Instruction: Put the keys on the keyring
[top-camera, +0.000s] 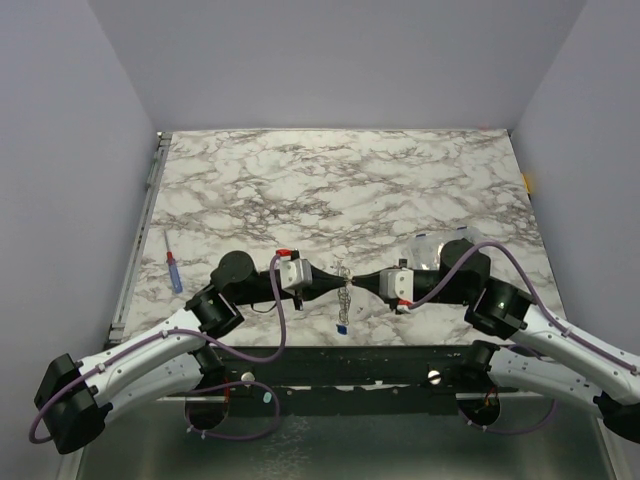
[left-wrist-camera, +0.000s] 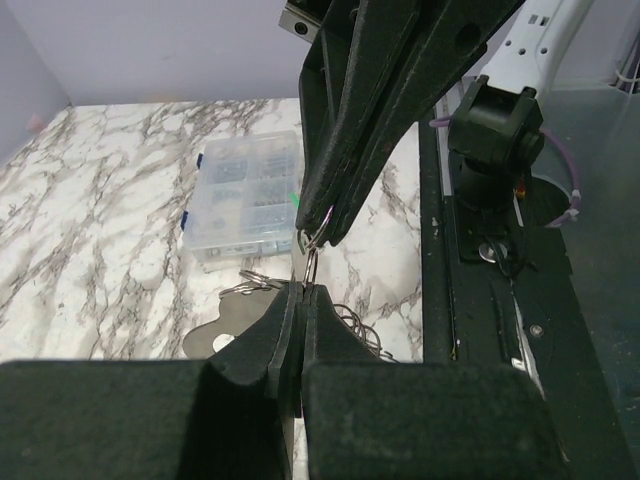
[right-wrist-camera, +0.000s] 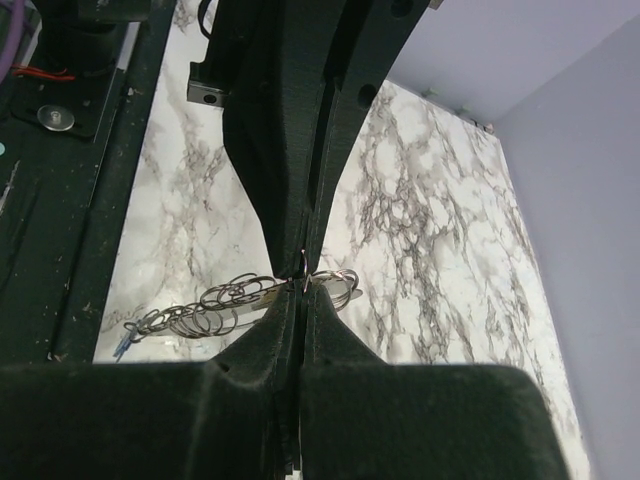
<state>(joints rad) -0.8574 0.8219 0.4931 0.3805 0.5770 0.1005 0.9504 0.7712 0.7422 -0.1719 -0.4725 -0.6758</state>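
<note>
My two grippers meet tip to tip over the near middle of the table. The left gripper (top-camera: 335, 277) (left-wrist-camera: 303, 290) and the right gripper (top-camera: 356, 279) (right-wrist-camera: 303, 288) are both shut on a small silvery ring of the keyring (top-camera: 345, 290) (left-wrist-camera: 311, 256). A fine chain of rings (right-wrist-camera: 200, 310) hangs down from it toward the table's front edge. One key with a blue head (top-camera: 342, 327) (right-wrist-camera: 122, 345) ends that chain. A flat grey metal tag (left-wrist-camera: 225, 325) lies under the pinched ring. No other keys show.
A clear plastic box (top-camera: 432, 248) (left-wrist-camera: 245, 200) of small parts stands behind the right gripper. A thin red-and-blue screwdriver (top-camera: 174, 272) lies at the table's left edge. The black mounting rail (top-camera: 350, 362) runs along the near edge.
</note>
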